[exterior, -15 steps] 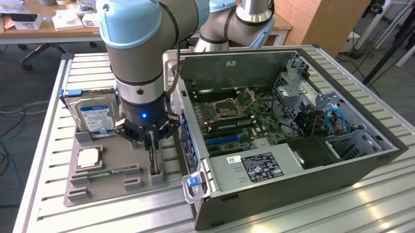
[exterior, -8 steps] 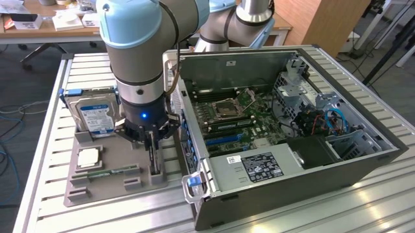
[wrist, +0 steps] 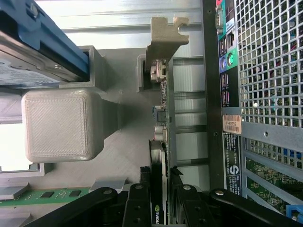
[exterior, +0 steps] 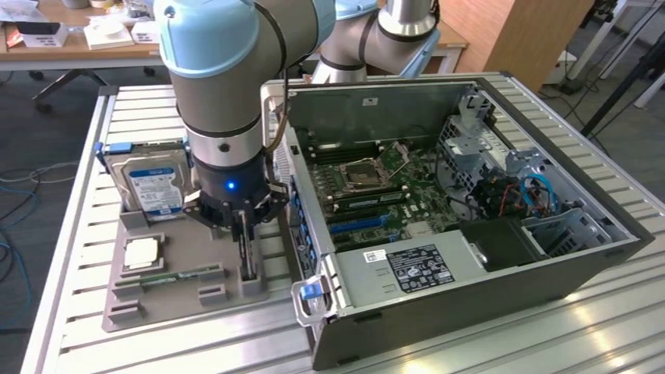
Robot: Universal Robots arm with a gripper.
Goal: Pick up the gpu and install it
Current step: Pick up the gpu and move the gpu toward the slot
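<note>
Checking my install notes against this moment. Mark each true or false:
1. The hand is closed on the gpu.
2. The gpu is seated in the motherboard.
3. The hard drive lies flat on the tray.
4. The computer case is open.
1. True. The hand grips the gpu from both sides.
2. False. The gpu stands on edge in the grey holder tray, outside the computer case.
3. False. The hard drive stands upright in its slot on the tray.
4. True. The case side is off and the motherboard is exposed.
</note>
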